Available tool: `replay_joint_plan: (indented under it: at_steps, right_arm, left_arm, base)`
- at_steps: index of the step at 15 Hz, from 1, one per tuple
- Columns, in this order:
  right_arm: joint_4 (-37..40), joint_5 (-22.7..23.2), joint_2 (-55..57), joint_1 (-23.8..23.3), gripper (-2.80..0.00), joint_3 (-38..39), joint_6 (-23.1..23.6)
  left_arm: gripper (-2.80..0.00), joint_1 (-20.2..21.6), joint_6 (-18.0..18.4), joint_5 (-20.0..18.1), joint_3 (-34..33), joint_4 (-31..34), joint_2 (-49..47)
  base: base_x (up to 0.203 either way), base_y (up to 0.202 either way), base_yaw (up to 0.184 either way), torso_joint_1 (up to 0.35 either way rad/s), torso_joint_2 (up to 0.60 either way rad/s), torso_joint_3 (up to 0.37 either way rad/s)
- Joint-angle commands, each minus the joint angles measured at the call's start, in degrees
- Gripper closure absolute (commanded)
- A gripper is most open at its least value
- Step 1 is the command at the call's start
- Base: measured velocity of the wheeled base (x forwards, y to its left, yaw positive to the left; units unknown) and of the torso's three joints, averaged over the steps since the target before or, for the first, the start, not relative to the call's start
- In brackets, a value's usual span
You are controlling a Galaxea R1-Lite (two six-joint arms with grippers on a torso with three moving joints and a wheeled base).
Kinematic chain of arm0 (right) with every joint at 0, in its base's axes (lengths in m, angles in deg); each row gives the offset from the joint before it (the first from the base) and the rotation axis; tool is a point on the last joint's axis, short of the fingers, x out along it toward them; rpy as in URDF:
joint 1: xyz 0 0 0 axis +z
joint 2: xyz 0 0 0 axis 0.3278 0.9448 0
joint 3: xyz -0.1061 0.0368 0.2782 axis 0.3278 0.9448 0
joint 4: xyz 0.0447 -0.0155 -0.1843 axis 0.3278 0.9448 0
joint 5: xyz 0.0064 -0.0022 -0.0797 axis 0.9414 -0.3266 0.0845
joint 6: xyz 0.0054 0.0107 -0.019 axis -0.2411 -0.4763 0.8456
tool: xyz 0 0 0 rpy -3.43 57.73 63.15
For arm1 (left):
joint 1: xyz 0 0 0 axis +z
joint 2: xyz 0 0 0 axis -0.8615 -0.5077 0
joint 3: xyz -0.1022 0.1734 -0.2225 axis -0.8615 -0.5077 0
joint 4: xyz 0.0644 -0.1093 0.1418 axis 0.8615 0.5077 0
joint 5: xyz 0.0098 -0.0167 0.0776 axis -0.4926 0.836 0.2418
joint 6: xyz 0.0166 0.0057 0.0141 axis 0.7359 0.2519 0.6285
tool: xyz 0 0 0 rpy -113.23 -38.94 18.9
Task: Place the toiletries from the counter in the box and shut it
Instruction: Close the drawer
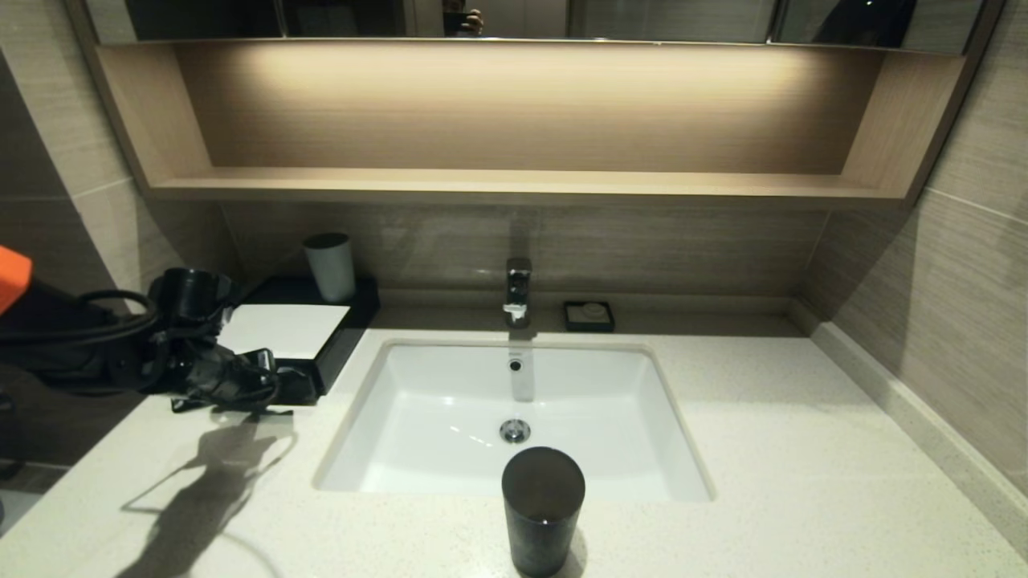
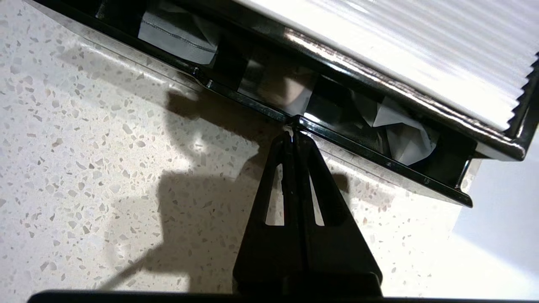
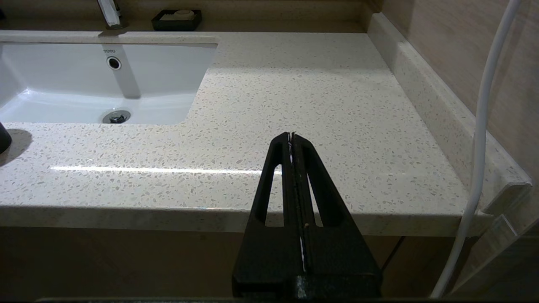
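The black box (image 1: 347, 333) with its white top panel sits at the back left of the counter (image 1: 803, 449). Its front drawer (image 2: 358, 148) stands out by a narrow gap. Clear-wrapped toiletries (image 2: 181, 38) lie inside the drawer, with a crumpled white packet (image 2: 404, 134) near one end. My left gripper (image 2: 292, 134) is shut and holds nothing; its tips touch the middle of the drawer's front edge. In the head view the left gripper (image 1: 269, 377) is at the box's front. My right gripper (image 3: 291, 135) is shut and empty, low before the counter's front edge on the right.
A tall dark cup (image 1: 542, 510) stands at the front of the sink (image 1: 450, 449). A pale cup (image 1: 330, 266) stands on the back of the box. The faucet (image 1: 518, 291) and a black soap dish (image 1: 589, 315) are behind the sink. A white cable (image 3: 480, 126) hangs at the right wall.
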Motion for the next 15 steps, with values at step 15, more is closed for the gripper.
replay_joint_plan:
  at_steps: [15]
  right_arm:
    - [0.0, 0.0, 0.0, 0.0, 0.0, 0.1, 0.0]
  left_arm:
    - [0.0, 0.0, -0.9, 0.1, 0.1, -5.3, -2.1]
  base:
    - [0.0, 0.0, 0.0, 0.0, 0.0, 0.0]
